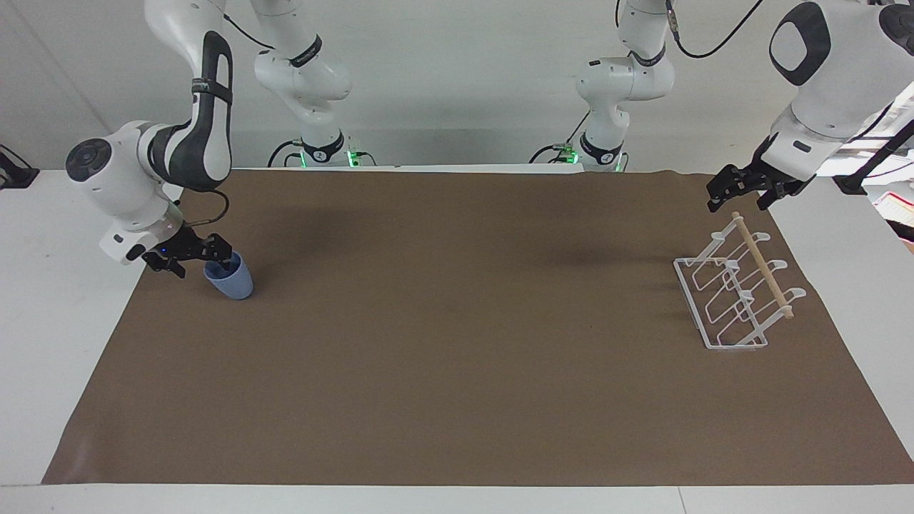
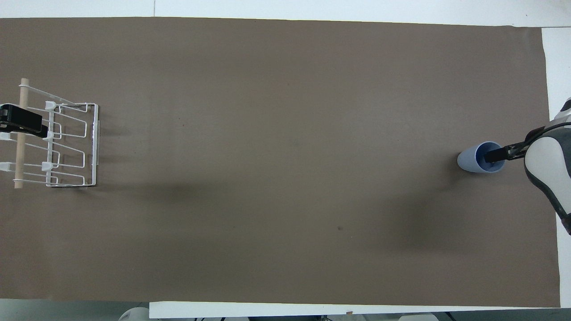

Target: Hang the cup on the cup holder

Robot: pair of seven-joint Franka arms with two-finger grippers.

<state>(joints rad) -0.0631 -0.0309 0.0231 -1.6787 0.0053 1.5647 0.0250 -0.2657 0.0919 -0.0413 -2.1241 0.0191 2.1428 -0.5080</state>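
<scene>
We see right hand (image 1: 202, 255) at the cup (image 1: 230, 278) rim, one finger inside, fingers apart, not clamped. Left hand (image 1: 737, 189) over cup holder (image 1: 739, 293); its opening we cannot tell.

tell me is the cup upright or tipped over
Upright: the cup stands on its narrow base, mouth up, and looks empty. The right hand is at its rim.

The light-blue cup (image 1: 230, 278) stands upright on the brown mat (image 1: 457, 343) toward the right arm's end of the worktop (image 1: 43, 300); the right claw (image 1: 191, 255) is low at the cup's rim, one finger reaching over the cup's mouth; the white wire cup holder (image 1: 735, 293) sits at the left arm's end; the left claw (image 1: 742, 191) hangs in the air just above the holder's wooden dowel (image 1: 761, 264), apart from it.
</scene>
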